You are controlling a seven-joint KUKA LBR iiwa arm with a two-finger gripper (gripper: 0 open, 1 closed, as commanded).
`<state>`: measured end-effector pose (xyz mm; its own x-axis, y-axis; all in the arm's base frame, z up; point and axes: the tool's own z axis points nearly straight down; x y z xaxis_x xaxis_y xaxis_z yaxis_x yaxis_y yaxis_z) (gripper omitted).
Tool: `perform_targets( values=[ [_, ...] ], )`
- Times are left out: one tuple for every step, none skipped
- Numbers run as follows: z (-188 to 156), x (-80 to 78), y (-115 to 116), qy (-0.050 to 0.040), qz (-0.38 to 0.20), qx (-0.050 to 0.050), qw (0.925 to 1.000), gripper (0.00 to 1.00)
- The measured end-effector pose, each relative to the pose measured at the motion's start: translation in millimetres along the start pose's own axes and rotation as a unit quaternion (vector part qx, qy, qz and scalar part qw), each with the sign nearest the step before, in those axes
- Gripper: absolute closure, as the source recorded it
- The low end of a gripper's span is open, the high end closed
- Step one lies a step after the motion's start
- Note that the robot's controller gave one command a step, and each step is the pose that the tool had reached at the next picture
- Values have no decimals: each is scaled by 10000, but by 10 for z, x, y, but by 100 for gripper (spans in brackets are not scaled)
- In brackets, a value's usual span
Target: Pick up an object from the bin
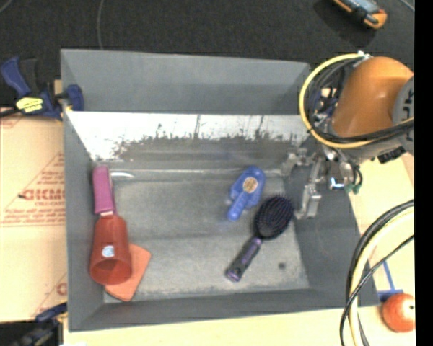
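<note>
While the claw (314,192) hangs just right of the dark round-headed plastic hairbrush (268,224), whose purple handle slants away down-left, you cannot tell if it stands apart or together; your reach would go leftward.

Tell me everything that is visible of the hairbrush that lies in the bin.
The hairbrush lies flat on the bin's floor, right of the middle. It has a round, dark head with bristles facing up and a slim purple handle that looks like plastic. The handle points to the lower left. The head is close to the lower end of a blue plastic thing; whether they touch cannot be told. The gripper stands just right of the head.
</note>
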<state>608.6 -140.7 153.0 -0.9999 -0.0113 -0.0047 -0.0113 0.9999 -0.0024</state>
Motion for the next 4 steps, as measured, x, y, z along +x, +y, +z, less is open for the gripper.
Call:
perform_targets(
  values=[
    [0,0,0,0,0,0,10000,0],
    [668,-28,307,11,-99,5,10000,0],
    [774,-326,369,-35,202,23,9998,0],
    [677,-183,813,-71,-169,25,9998,0]
  ],
)
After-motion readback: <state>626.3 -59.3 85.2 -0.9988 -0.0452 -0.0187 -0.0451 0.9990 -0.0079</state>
